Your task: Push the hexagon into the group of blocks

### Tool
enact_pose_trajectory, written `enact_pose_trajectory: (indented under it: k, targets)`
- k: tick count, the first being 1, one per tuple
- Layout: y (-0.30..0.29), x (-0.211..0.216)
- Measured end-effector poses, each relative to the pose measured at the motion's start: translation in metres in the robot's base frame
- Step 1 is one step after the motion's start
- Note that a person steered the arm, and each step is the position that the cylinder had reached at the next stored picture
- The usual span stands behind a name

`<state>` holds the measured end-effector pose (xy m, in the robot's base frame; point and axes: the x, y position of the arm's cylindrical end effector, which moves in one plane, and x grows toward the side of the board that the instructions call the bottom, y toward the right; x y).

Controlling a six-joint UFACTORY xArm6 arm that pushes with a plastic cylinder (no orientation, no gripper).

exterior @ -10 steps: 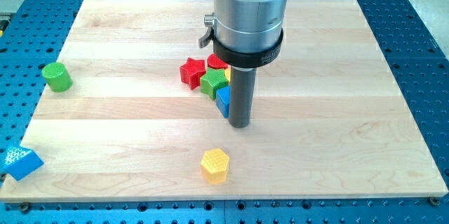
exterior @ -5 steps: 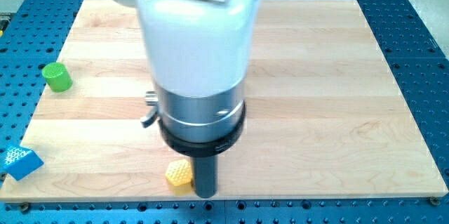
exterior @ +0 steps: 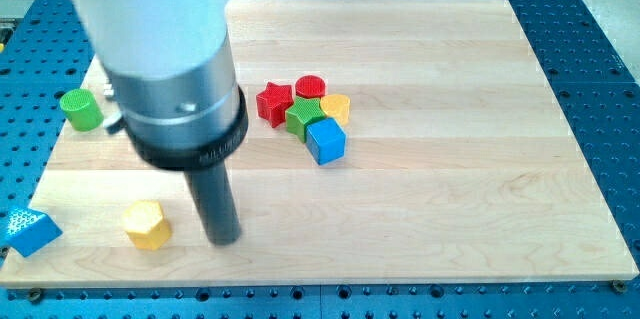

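The yellow hexagon [exterior: 147, 225] lies near the view's bottom left of the wooden board [exterior: 460, 179]. My tip [exterior: 224, 240] stands just to its right, a small gap between them. The group sits at the board's middle: a red star [exterior: 272, 101], a red cylinder [exterior: 310, 87], a green block [exterior: 305, 116], a yellow block [exterior: 336, 107] and a blue cube [exterior: 325, 141]. The hexagon is far down and to the left of the group.
A green cylinder [exterior: 81, 109] stands at the board's left edge. A blue triangular block [exterior: 28, 230] lies at the bottom left corner, partly off the board. The arm's wide body covers the board's upper left.
My tip went from beside the group down to the bottom edge, then left. The yellow hexagon slid left along the bottom, away from the group.
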<state>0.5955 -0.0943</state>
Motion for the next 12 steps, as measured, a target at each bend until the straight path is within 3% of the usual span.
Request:
enact_pose_trajectory:
  k: [1, 2, 3, 4, 5, 6, 7, 9, 11, 12]
  targets:
    - [-0.006, 0.022]
    - [-0.060, 0.018]
    - [-0.084, -0.001]
    - [-0.047, -0.034]
    - [-0.054, -0.040]
    - [-0.119, -0.031]
    - [-0.129, -0.046]
    - [-0.001, -0.077]
    - [-0.038, -0.096]
    - [-0.009, -0.108]
